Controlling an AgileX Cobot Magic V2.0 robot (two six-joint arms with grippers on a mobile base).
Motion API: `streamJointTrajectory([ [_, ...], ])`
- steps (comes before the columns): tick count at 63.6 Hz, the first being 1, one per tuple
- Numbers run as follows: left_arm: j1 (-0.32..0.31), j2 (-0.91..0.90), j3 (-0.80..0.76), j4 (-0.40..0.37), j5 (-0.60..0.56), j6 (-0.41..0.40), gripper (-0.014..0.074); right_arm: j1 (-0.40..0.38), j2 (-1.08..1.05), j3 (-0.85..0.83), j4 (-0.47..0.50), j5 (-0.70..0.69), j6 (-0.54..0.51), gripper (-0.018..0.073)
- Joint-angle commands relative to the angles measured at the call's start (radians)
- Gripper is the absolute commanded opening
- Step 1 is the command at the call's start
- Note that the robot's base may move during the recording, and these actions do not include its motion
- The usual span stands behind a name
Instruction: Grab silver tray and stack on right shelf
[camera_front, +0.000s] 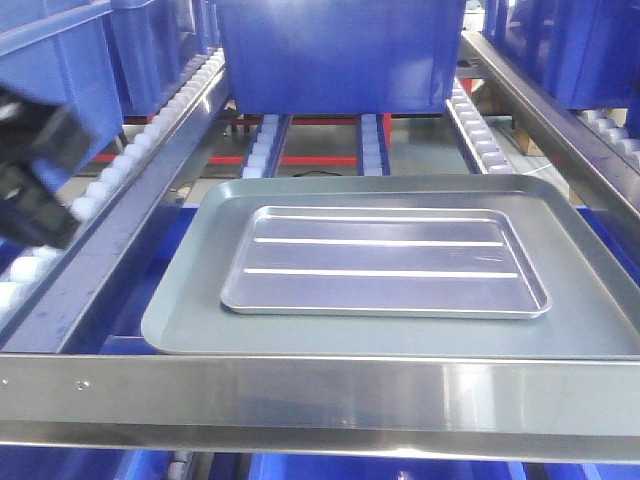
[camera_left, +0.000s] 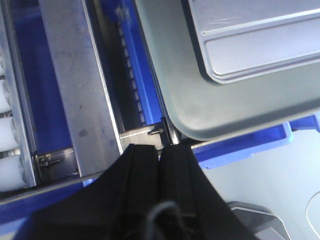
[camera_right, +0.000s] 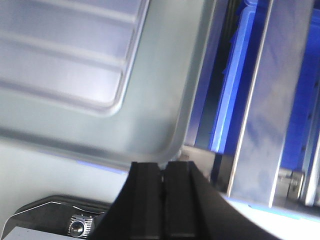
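The left gripper (camera_left: 161, 152) filled the bottom centre of its wrist view, its two black fingers (camera_left: 142, 165) pressed together with only a thin seam between them and nothing held. Their lower parts ran off the bottom edge. Just above the tips lay the rounded corner of the matte grey tray (camera_left: 200, 115), apart from them.

The right gripper (camera_right: 163, 172) sat at the bottom centre of its own view, likewise closed and empty, its fingers (camera_right: 146, 200) cut off below. Its tips stood just under the grey tray's near rim; contact could not be made out.

In the front view a blurred dark shape at the left edge (camera_front: 35, 170) was probably part of an arm, too smeared to read.

The silver tray (camera_front: 385, 262) lay flat in the middle of the grey tray, its two long ribs running left to right. The grey tray rested on the right shelf (camera_front: 320, 395), behind the steel front bar along the lower frame; its right edge was cropped. White rollers (camera_front: 150, 130) climbed the upper left, and a blue bin (camera_front: 340, 55) stood at top centre, its top cut off.
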Motion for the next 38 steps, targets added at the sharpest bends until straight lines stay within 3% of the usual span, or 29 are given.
streamJointTrajectory([
  [1,-0.003,-0.116,0.067,0.035,-0.146,-0.002,-0.0092,-0.005,-0.109,0.069,-0.025,-0.105,-0.013,0.0057],
  [11,-0.015,-0.313,0.16,0.075,-0.139,-0.002,-0.0092,-0.004,-0.307,0.148,-0.025,-0.107,-0.016,0.0057],
  [38,-0.074,-0.856,0.173,0.075,0.077,0.02,-0.0092,-0.004,-0.885,0.149,-0.025,-0.051,-0.018,0.0057],
])
